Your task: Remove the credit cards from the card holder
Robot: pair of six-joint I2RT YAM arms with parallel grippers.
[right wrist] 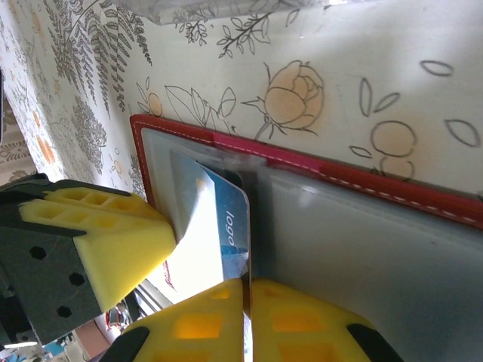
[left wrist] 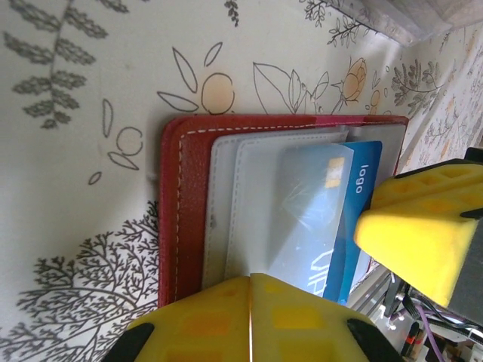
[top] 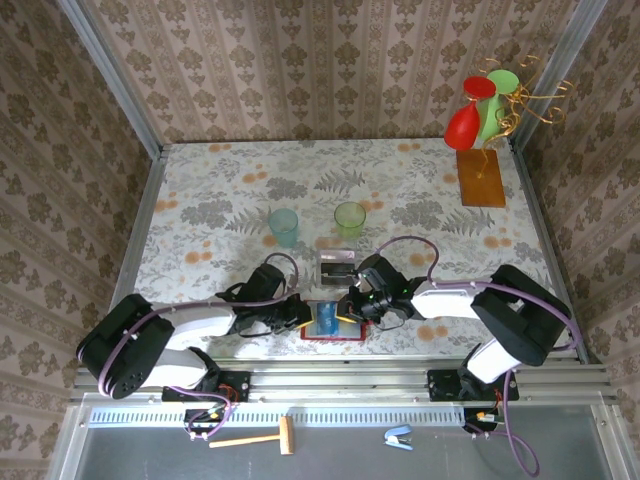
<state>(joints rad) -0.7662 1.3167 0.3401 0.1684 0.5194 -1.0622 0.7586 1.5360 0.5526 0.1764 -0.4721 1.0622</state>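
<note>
Right gripper point(right wrist: 247, 317) pinches the blue card point(right wrist: 230, 226) (partly out) at the middle of the card holder point(right wrist: 339, 177); left gripper point(left wrist: 250, 317), closed, rests on its edge.

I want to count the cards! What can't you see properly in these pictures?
More cards under the blue card: left wrist view, the card holder's cloudy pockets blur them.
One edge of the card holder: left wrist view, the left gripper, jaws shut, covers it.
Blue card's corner: right wrist view, hidden at the right gripper, jaws shut, so a pinch is unsure.
</note>
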